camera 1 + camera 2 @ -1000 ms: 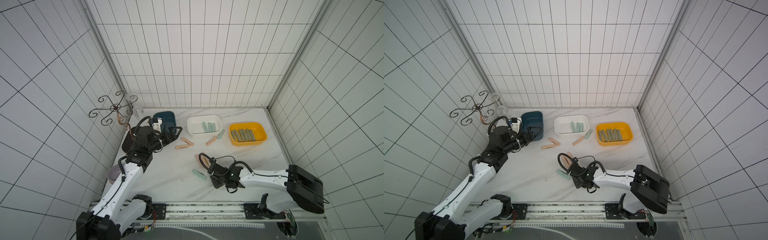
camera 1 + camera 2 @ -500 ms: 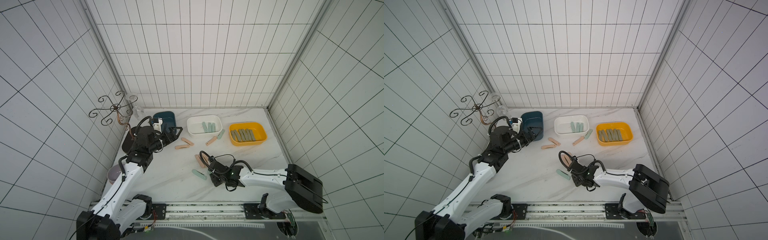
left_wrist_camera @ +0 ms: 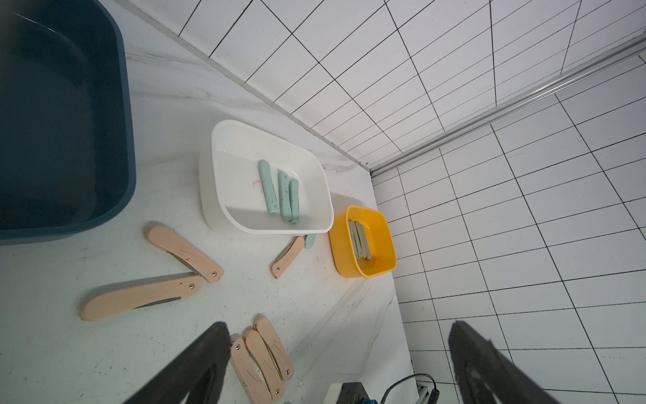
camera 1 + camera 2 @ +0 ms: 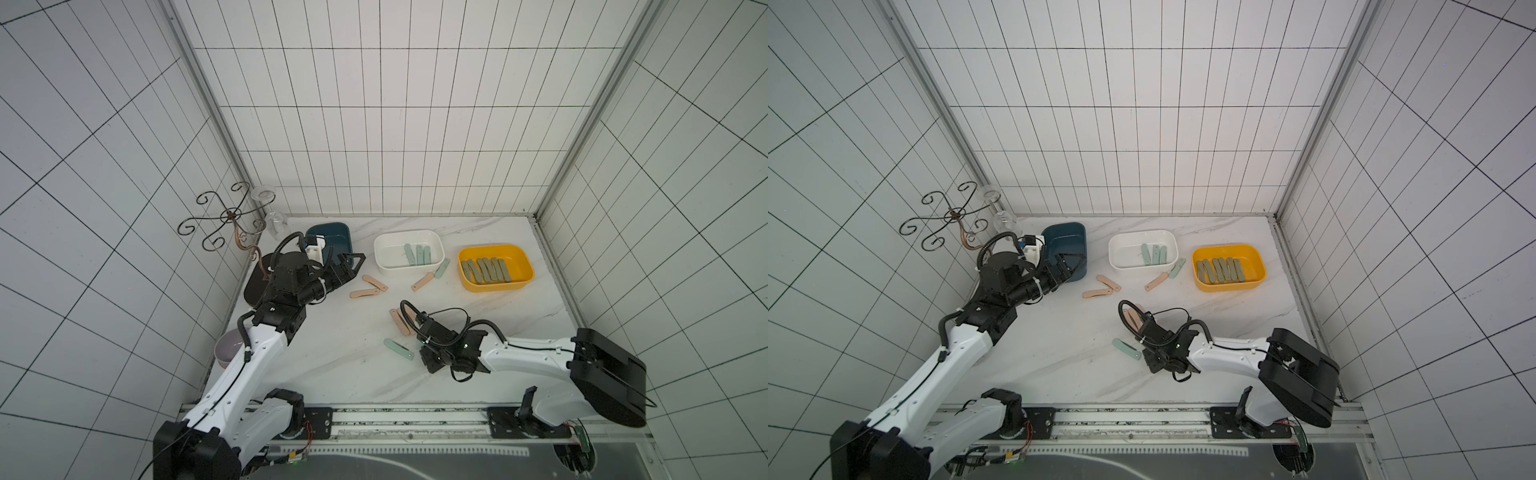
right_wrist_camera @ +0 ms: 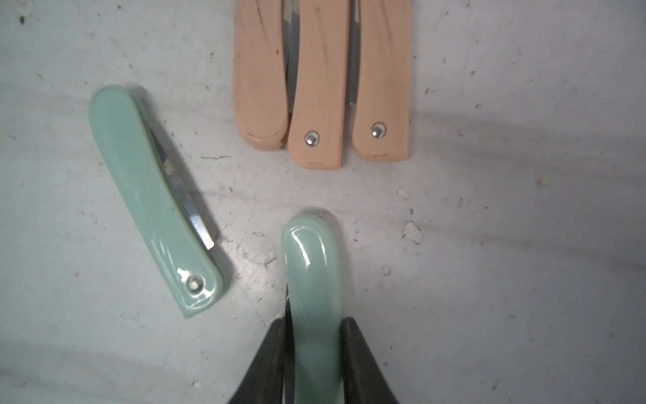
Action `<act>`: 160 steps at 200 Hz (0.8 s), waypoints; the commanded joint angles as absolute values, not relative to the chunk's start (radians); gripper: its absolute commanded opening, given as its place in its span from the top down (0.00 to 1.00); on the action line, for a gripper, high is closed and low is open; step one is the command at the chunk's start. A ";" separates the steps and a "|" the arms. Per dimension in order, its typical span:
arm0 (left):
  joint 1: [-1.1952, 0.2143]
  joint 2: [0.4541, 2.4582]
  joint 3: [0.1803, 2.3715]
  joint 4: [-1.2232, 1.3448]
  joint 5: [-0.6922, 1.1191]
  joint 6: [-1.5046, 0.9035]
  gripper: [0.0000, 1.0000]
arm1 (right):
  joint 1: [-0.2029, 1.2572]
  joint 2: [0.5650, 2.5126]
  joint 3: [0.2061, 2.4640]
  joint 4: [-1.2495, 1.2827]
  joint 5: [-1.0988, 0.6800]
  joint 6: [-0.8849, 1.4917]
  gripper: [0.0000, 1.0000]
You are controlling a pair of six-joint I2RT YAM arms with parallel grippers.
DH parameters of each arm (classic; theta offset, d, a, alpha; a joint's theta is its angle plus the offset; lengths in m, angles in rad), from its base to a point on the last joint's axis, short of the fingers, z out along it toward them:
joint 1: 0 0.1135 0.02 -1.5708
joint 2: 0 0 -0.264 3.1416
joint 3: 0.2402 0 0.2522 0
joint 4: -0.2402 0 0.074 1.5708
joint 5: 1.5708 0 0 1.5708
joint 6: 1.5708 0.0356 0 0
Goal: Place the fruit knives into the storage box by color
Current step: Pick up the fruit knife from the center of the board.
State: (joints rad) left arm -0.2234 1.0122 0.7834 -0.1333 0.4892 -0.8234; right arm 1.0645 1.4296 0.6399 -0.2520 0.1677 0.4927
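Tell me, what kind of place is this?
Probably a robot test booth, not a home: tiled walls box in a marble table, and a left arm and right arm sit on a rail.

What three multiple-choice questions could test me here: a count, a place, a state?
1. How many mint-green knives lie in the white box? A one; B three; C six.
2. Where are the olive-grey knives? A white box; B tabletop; C yellow box.
3. The right pincer is: A shut on a mint-green knife; B shut on a peach knife; C wide open.
Answers: B, the left wrist view shows three side by side; C, both top views show them there; A, the right wrist view shows it clamping a green handle.
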 commanded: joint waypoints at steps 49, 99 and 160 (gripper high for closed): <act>-0.236 1.020 0.814 -0.109 0.473 -0.833 0.03 | 1.039 1.262 0.685 -0.393 0.174 0.492 0.73; -0.239 1.038 0.824 -0.100 0.468 -0.834 0.03 | 0.874 1.234 0.897 -0.413 0.146 0.387 0.73; -0.244 1.058 0.831 -0.100 0.456 -0.819 0.03 | 0.690 1.466 1.276 -0.333 0.089 0.291 0.73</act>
